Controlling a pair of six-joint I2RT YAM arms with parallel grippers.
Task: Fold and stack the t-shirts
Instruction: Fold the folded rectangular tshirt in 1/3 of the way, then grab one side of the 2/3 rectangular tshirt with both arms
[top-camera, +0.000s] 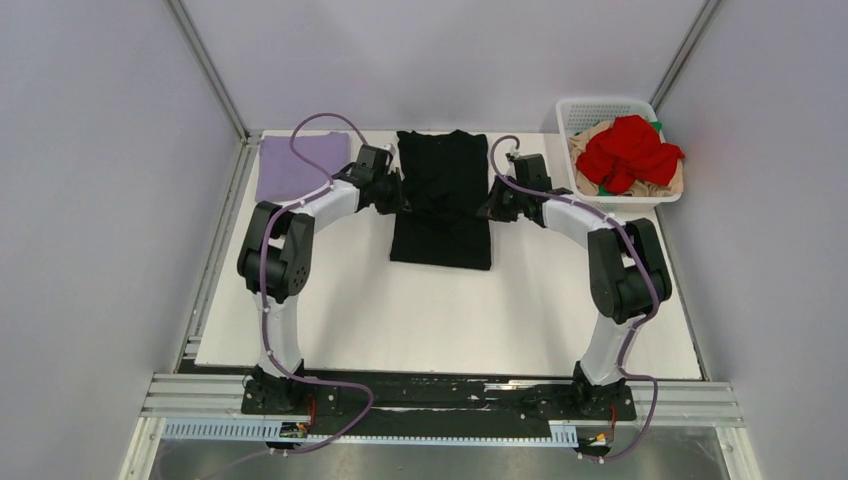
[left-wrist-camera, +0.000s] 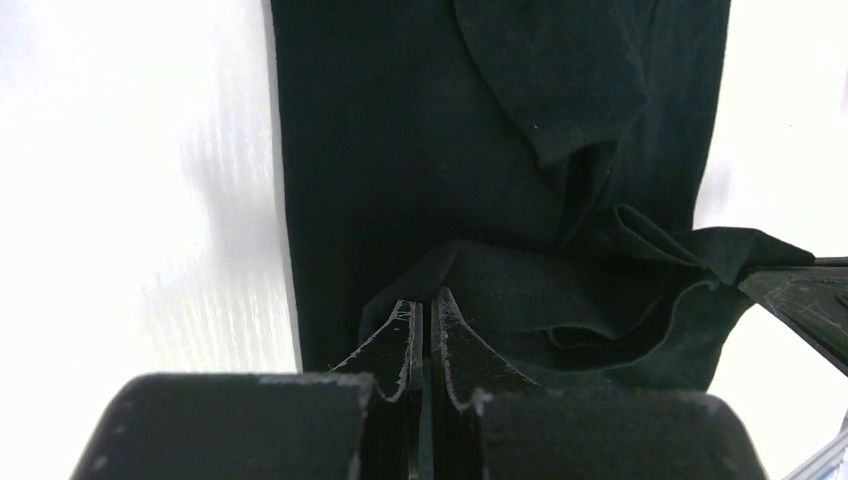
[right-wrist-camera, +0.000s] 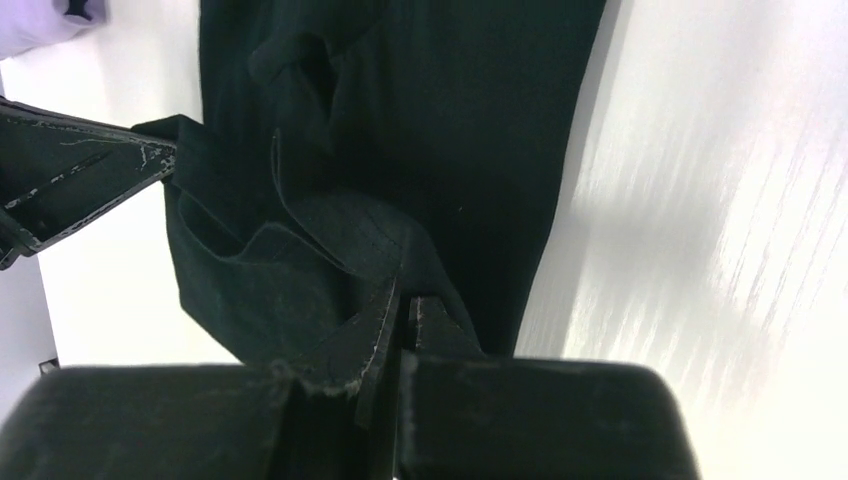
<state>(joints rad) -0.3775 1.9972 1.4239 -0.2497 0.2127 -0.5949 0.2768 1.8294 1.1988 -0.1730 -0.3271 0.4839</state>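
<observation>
Clamped shut, the left gripper (left-wrist-camera: 422, 305) pinches a raised fold at the left edge of the black t-shirt (top-camera: 441, 215), its two fingers pressed almost together with cloth bunched at their tips. The right gripper (right-wrist-camera: 400, 300) is clenched the same way on the shirt's opposite edge, where a rumpled ridge of fabric rises between the two grippers. In each wrist view the other gripper's dark finger shows at the side of the frame, touching the cloth.

The black t-shirt lies in the upper centre of the top view as a long dark shape on the white table (top-camera: 430, 320), its sides turned inward. At the upper left of that view, the lavender t-shirt (top-camera: 300, 165) lies folded flat, just beside the left arm. At the upper right, the white basket (top-camera: 600, 103) holds a red t-shirt (top-camera: 628, 150) heaped over a tan one (top-camera: 664, 184), with a bit of green (top-camera: 656, 123) showing at the far rim.
</observation>
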